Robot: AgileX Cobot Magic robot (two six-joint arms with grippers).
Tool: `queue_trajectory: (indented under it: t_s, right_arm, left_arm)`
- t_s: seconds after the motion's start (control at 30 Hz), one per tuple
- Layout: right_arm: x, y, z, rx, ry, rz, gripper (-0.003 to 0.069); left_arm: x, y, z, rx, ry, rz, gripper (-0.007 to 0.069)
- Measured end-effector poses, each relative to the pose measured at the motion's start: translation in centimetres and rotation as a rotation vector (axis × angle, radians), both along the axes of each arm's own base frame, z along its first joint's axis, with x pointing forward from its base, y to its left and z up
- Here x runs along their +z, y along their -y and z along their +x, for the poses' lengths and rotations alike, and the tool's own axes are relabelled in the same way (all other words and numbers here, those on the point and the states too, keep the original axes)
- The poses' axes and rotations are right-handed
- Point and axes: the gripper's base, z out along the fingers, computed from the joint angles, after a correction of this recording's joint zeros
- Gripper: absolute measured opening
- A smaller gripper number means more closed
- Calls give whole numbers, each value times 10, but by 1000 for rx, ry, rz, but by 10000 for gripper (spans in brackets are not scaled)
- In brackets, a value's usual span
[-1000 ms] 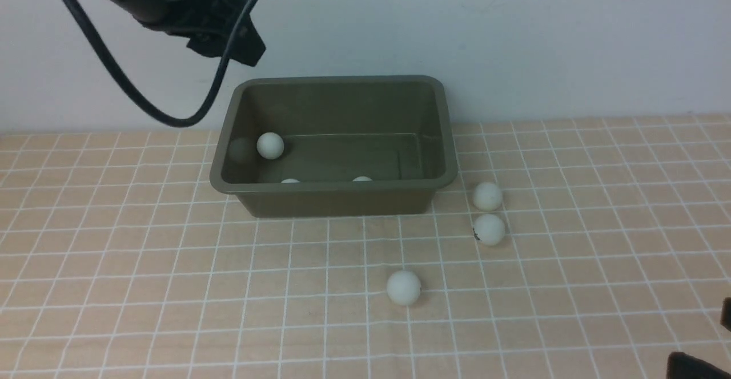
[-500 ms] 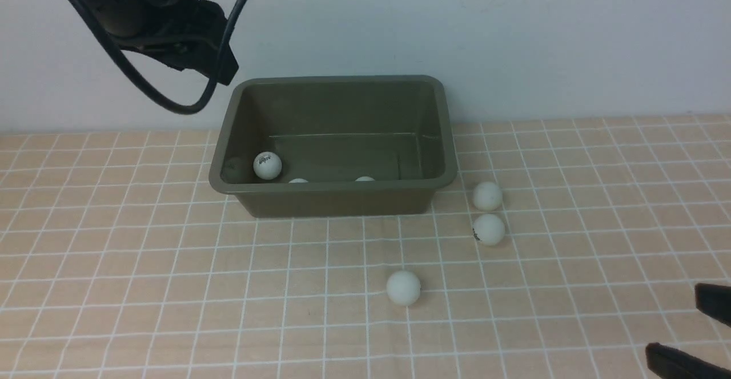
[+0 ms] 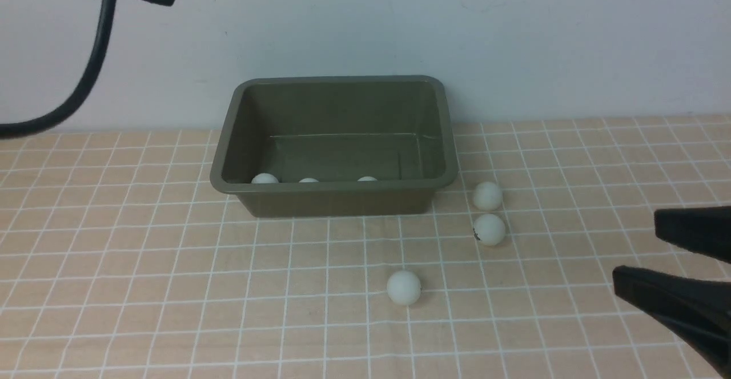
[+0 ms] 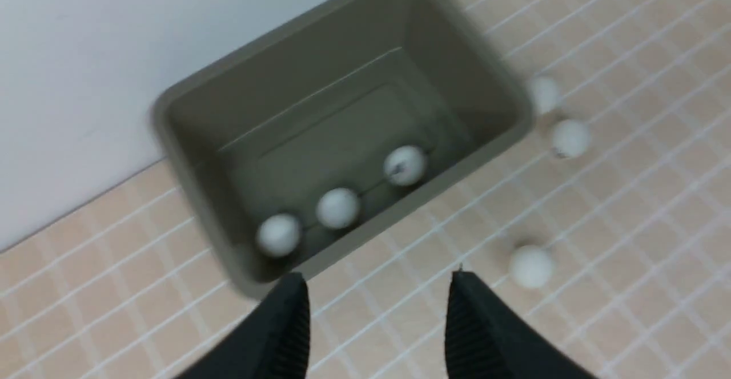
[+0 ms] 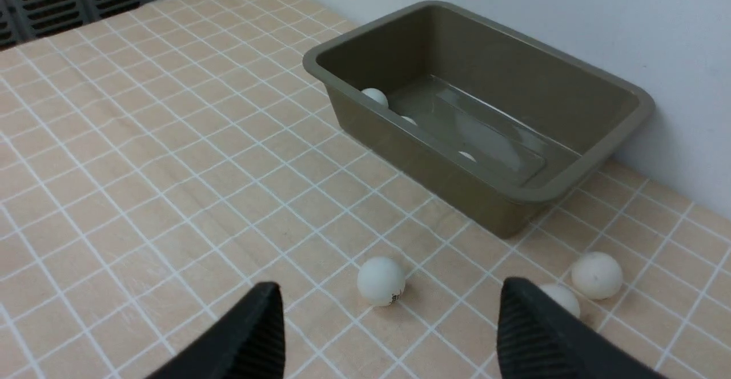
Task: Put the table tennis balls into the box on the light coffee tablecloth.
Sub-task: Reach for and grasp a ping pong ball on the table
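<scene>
Three table tennis balls (image 4: pixel 338 208) lie inside the box (image 3: pixel 342 203), lined along its near wall. Three more rest on the light coffee tablecloth (image 3: pixel 171 287): two just beside each other off the box's right near corner, and one alone further out in front of the box. The box stands mouth up, its long axis running side to side, parallel to the wall (image 3: pixel 514 36) behind it. In my judgement this offers either arm a broad target. The left gripper (image 4: pixel 378 281) hangs high, left of the box, jaws apart and empty, judged clear of the work. The right gripper (image 3: pixel 635 248) hangs well above the table, right of the box, jaws spread wide with nothing between them, apparently readied for a loose ball.
</scene>
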Motion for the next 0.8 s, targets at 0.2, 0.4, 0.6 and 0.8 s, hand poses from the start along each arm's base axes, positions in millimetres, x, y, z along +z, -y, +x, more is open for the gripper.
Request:
queue_trajectory:
  t_s: [0.2,0.4,0.6,0.8]
  right_arm:
    - [1,-1,7,24,-5,-8,459]
    - [2,-2,7,37,18,-7,459]
    - [2,-2,7,40,23,-10,459]
    - [2,-2,7,42,25,-13,459]
  left_arm:
    - [-12,7,2,-78,-24,-32,244]
    - [-23,7,26,-50,139,-18,214]
    - [-11,5,36,5,316,-41,213]
    - [-17,6,29,-54,259,8,202]
